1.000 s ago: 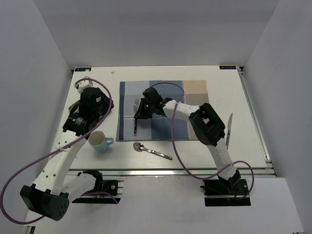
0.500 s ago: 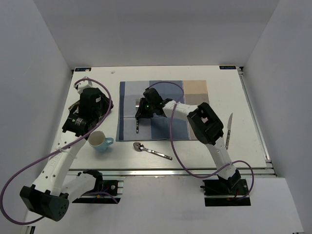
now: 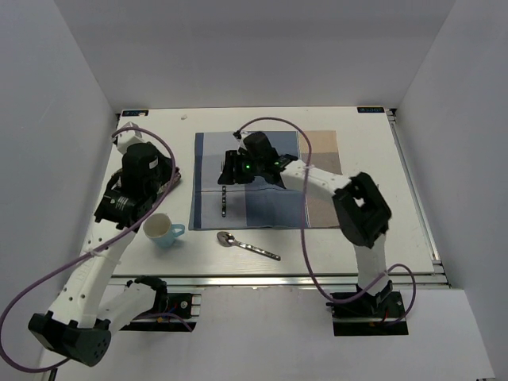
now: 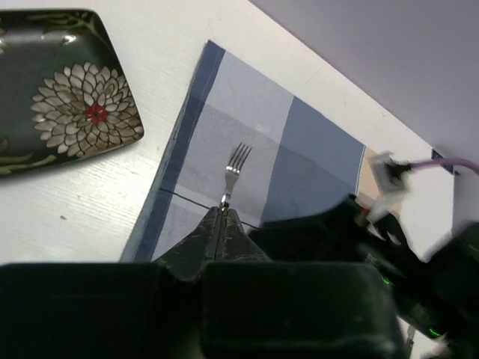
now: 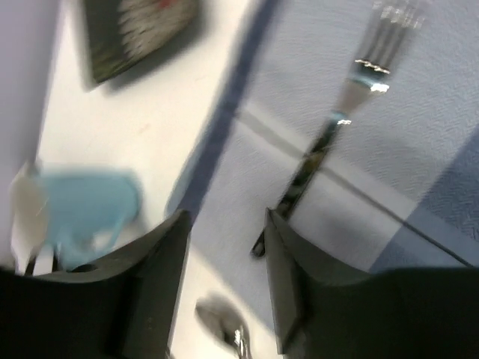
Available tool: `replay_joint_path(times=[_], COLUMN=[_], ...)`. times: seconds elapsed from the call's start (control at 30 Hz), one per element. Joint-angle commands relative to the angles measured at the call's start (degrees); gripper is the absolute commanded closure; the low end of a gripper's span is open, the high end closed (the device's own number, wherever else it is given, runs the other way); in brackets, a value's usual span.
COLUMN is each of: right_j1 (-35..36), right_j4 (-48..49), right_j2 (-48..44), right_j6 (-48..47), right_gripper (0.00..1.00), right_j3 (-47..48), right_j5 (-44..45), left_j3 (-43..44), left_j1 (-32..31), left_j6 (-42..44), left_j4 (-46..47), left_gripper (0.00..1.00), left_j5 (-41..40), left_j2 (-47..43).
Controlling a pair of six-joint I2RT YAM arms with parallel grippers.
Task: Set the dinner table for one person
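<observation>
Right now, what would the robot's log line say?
fork: flat on placemat | right hand: open near fork, empty | left hand: shut, empty | spoon, cup: on table, off placemat

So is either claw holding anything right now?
No, nothing is held. The right claw is open and empty, and the fork lies loose on the placemat. The left claw is shut with nothing in it.
</observation>
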Motion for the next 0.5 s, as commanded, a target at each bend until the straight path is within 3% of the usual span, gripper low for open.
replay_joint_path(times=[0.0, 0.07, 0.1, 0.17, 0.2, 0.23, 0.33, 0.47], right_j1=[-0.04, -0.13, -0.04, 1.45, 1.80, 2.33, 3.21, 6.72], right_j4=[7.40, 10.76, 11.45, 13.13, 12.35, 9.90, 5.92, 11.11], right_j2=[-10.60, -15.33, -16.75, -20.00, -20.11, -19.93, -18.27, -15.81], right_j6=[-18.11, -29.43, -40.63, -48.18, -56.48, -60.39, -63.15, -62.10], right_gripper=[0.44, 0.31, 0.11, 0.11, 0.11, 0.11, 0.16, 0.21], right_j3=[-6.18, -13.38, -15.93, -22.42, -23.24, -22.99, -19.92, -17.98], right_j5=[-15.65, -29.58, -32.54, -31.70, -33.52, -35.19, -40.82, -41.63], left_j3=[2.28, 2.46, 2.46, 2.37, 2.11, 1.67, 1.23, 0.70], left_j1=[0.24, 0.24, 0.24, 0.24, 0.33, 0.33, 0.33, 0.33], left_j6=[1.50, 1.77, 1.95, 1.95, 1.95, 1.95, 1.42, 0.28], left_j4=[1.60, 2.30, 2.48, 2.74, 2.92, 3.36, 3.71, 3.71], left_gripper=[1.00, 1.00, 1.00, 0.95, 0.83, 0.77, 0.63, 0.61], left_j5=[-1.49, -1.49, -1.57, -1.92, -1.92, -2.10, -2.01, -1.05], left_j2=[-3.25, -3.69, -4.04, -4.39, -4.74, -4.92, -5.54, -6.06])
